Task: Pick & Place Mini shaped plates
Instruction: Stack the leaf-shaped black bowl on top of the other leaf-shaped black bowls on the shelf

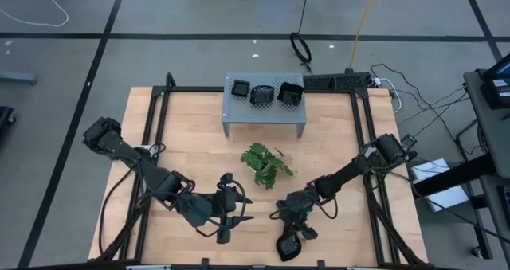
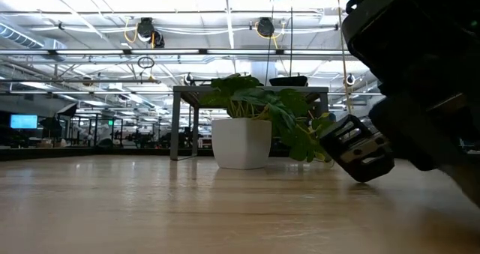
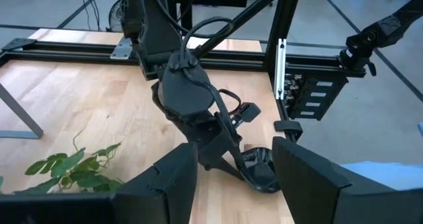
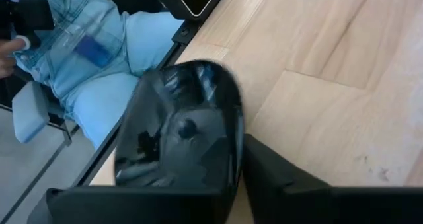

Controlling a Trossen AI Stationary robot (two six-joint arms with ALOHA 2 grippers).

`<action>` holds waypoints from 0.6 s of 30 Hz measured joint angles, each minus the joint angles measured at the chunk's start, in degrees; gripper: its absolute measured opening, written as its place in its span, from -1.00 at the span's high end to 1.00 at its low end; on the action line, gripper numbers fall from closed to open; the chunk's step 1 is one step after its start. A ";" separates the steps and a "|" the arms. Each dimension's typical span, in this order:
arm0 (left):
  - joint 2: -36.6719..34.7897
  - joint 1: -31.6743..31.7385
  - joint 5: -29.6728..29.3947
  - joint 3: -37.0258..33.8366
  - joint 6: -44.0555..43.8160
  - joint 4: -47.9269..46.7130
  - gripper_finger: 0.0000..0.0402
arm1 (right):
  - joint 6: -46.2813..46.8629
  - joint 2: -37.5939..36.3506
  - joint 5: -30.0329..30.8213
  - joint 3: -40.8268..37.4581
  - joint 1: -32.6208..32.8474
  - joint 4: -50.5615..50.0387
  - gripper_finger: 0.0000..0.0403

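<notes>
My right gripper [image 1: 288,236] is near the table's near edge, shut on one glossy black mini plate [image 1: 287,248] with a roundish rim, which is left of centre in the right wrist view [image 4: 178,135]. Three more black plates [image 1: 261,94] rest on the grey perforated stand [image 1: 239,117] at the far side. My left gripper [image 1: 243,209] hovers open just left of the right gripper. In the left wrist view its fingers frame the right gripper and the plate [image 3: 259,172] without touching them. My right gripper pinches the plate by its rim [image 4: 232,159], on the side nearest the wrist. One finger [image 4: 281,181] lies against the rim's outer side; the plate covers most of the other. The plate is tilted, its hollow toward the wrist camera. Whether it touches the table I cannot tell.
A green leafy sprig [image 1: 267,163] in a white pot [image 2: 240,143] stands mid-table between the grippers and the stand. The black frame rail [image 4: 188,27] runs along the table's near edge. A person in jeans [image 4: 92,59] is just beyond it. Bare wood lies left and right of the sprig.
</notes>
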 joint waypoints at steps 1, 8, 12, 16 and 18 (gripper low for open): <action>0.00 0.00 -0.02 0.00 0.00 0.00 0.00 | -0.15 0.00 0.00 0.00 0.01 -0.02 0.89; 0.00 0.00 -0.09 0.00 0.00 0.05 0.00 | -0.70 -0.78 -1.56 -0.08 -0.10 -0.73 0.99; 0.00 0.00 -0.11 0.00 0.00 0.10 0.00 | -0.81 -4.37 -1.88 -0.33 -0.30 -3.80 1.00; 0.00 0.00 -0.11 0.00 0.00 0.21 0.00 | -1.12 -10.98 -1.29 -0.22 -1.72 -9.87 1.00; 0.00 0.00 -0.10 0.00 0.00 0.36 0.00 | -1.11 -14.74 -1.26 -0.22 -2.97 -13.76 1.00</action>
